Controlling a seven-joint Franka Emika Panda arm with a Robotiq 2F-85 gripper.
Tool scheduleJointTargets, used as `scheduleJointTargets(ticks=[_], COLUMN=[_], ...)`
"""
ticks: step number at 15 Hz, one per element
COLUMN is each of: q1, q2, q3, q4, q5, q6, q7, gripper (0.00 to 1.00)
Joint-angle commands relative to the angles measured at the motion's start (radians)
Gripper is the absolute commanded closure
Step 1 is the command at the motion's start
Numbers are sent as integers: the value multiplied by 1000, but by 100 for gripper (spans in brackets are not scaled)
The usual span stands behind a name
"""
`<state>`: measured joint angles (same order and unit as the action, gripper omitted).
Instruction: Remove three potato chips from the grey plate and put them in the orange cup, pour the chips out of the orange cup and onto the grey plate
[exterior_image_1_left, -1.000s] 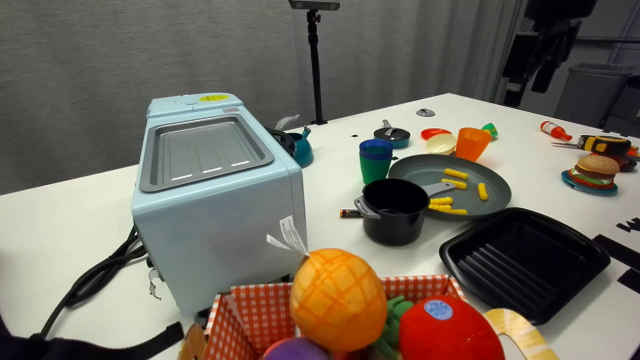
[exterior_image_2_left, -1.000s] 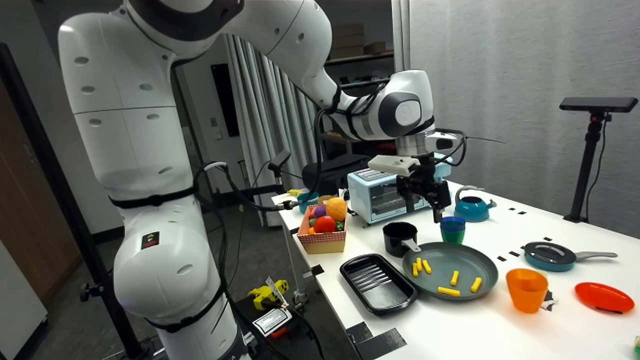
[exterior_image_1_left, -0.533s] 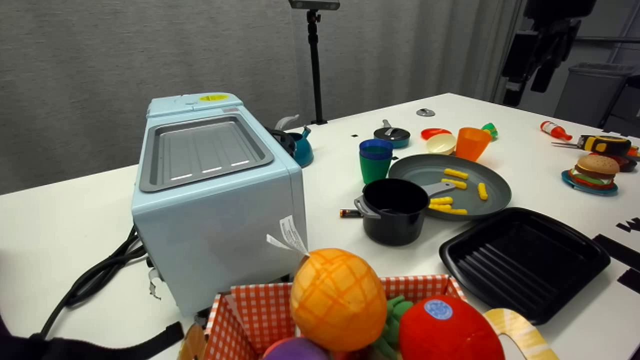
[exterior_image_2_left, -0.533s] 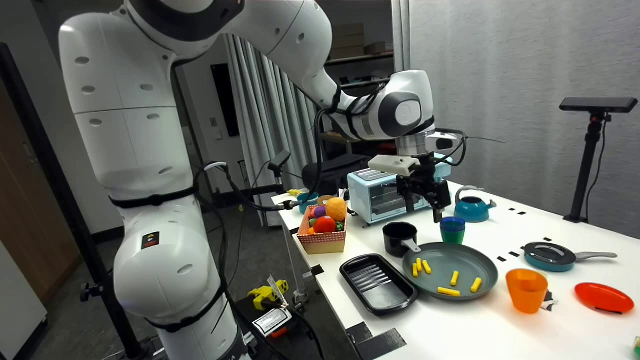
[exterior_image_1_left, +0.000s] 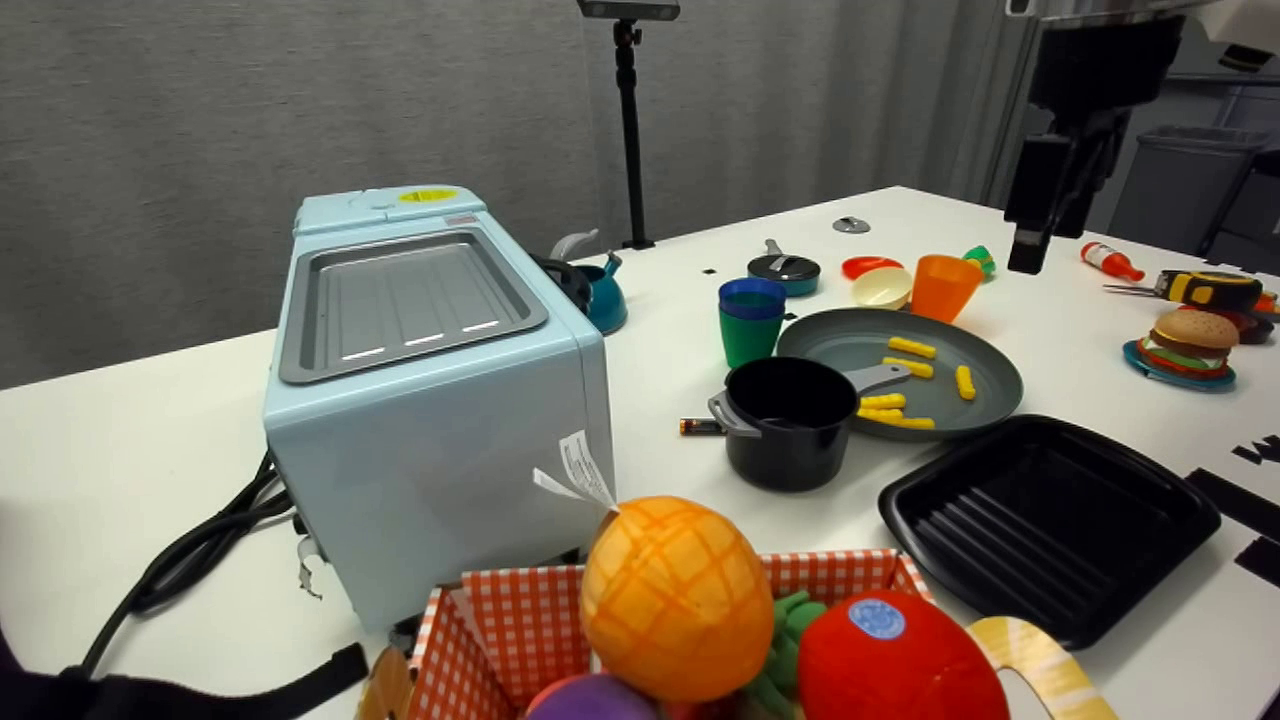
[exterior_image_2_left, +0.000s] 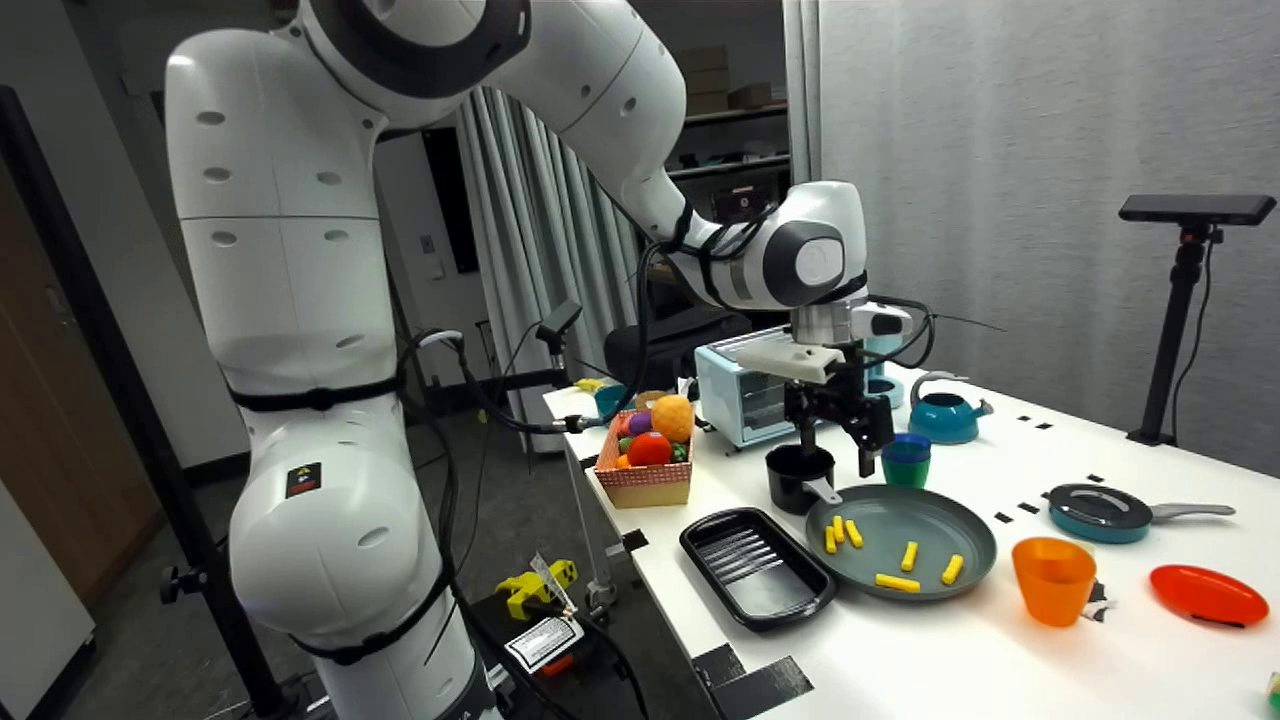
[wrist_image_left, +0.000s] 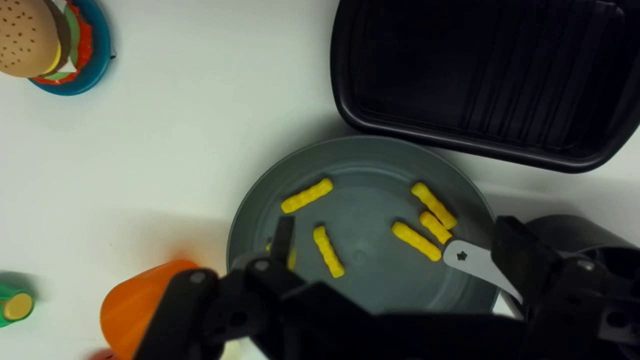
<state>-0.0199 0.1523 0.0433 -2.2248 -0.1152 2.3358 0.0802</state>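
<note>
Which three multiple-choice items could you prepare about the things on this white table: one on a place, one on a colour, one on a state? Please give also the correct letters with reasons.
1. Where do the yellow strip-shaped potato chips lie?
A. In the orange plastic cup
B. In the black rectangular ridged tray
C. On the round dark grey plate

2. What colour is the boxy, glass-fronted toaster oven?
A. Light blue
B. Red
C. Black

3. How does the black two-fingered tool stand?
A. Shut on a chip
B. Open
C. Shut on nothing

1 C: the wrist view shows them inside the plate's rim.
2 A: both exterior views show its pale blue body.
3 B: in the wrist view its fingers stand apart.
</note>
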Motion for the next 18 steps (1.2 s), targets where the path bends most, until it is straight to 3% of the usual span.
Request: scheduleJointTargets(ticks=[1, 18], q1=[11, -4], q2=[96, 438], q3=[-13, 42], q4=[48, 321], q5=[-3, -21], q6=[35, 38], q7=[-86, -522], gripper=[0, 0])
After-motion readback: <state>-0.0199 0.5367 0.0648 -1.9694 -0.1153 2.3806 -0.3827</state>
